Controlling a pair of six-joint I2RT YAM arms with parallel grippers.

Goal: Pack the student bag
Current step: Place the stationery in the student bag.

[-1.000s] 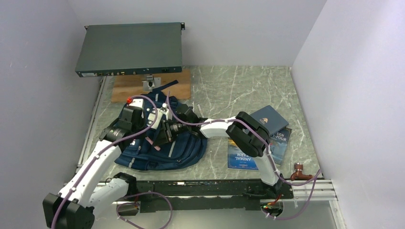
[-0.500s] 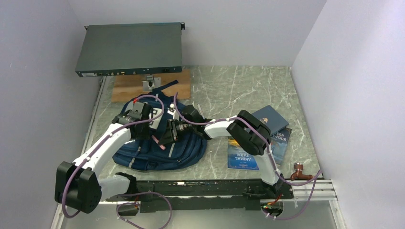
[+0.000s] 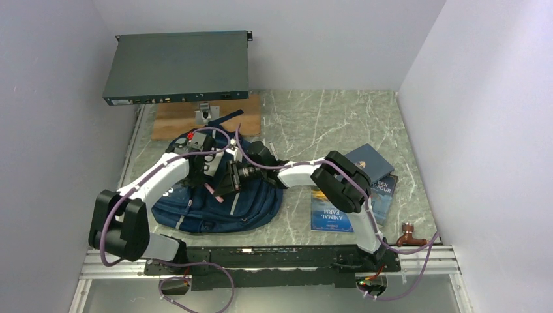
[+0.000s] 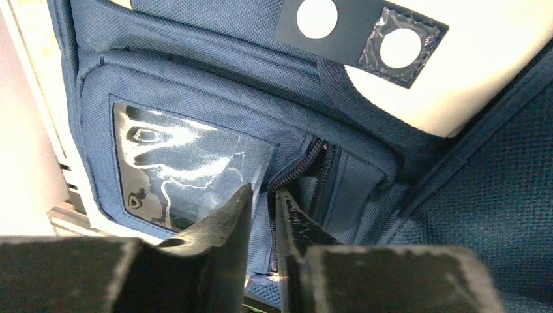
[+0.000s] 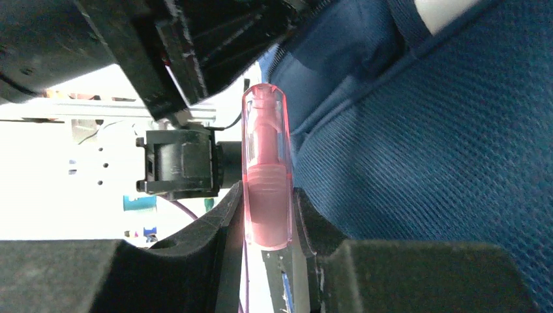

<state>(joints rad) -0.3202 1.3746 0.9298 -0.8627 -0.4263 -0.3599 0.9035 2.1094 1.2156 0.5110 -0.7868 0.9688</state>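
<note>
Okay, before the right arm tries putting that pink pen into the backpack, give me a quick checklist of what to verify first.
1. Pink pen clamped in the right pincer: ok, a finger on each side.
2. Left pincer gripping the zipper: cannot tell; its fingers are nearly together right at it.
3. Pocket opening wide enough for the pen: cannot tell; only a narrow slit shows.
4. Clearance between the two arms: cannot tell; they crowd together over the bag.
5. Student bag lying flat on the table: ok.
</note>
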